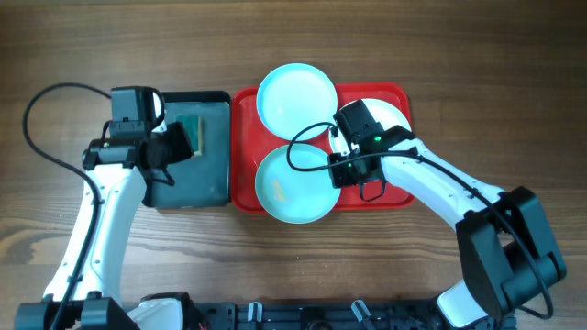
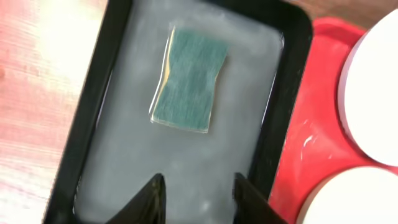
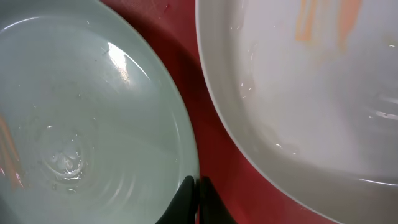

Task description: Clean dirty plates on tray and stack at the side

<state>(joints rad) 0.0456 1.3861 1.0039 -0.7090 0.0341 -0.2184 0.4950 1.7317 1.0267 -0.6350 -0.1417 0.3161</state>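
The red tray (image 1: 246, 197) lies at table centre, long side across, and carries 3 plates. The upper turquoise plate (image 1: 296, 99) sits at 11 o'clock on the tray and overhangs the far rim. The lower turquoise plate (image 1: 292, 188) sits at 7 o'clock and overhangs the near rim; a faint yellowish mark shows in its well. The 2 turquoise rims meet near tray centre. The white plate (image 1: 393, 115) sits at 2 o'clock, largely covered by the right arm.

The right gripper (image 1: 337, 170) stands at 3 o'clock of the lower turquoise plate; in the right wrist view its jaws are pressed closed, with that plate's rim between them. Its tips (image 3: 198, 196) are right at that plate's rim, over the strip of red tray between the 2 plates. The turquoise plate (image 3: 87, 118) there is wet; the paler plate (image 3: 323, 93) opposite bears orange streaks.

A black tray (image 1: 213, 188) stands just beside the red tray at 9 o'clock, holding a green sponge (image 1: 195, 137) on a wet floor. The left gripper (image 1: 179, 147) hangs above it; its jaws (image 2: 200, 202) stand apart and empty, with the sponge (image 2: 188, 81) at 12 o'clock of them, untouched.

The wooden table (image 1: 514, 55) bears all of it.
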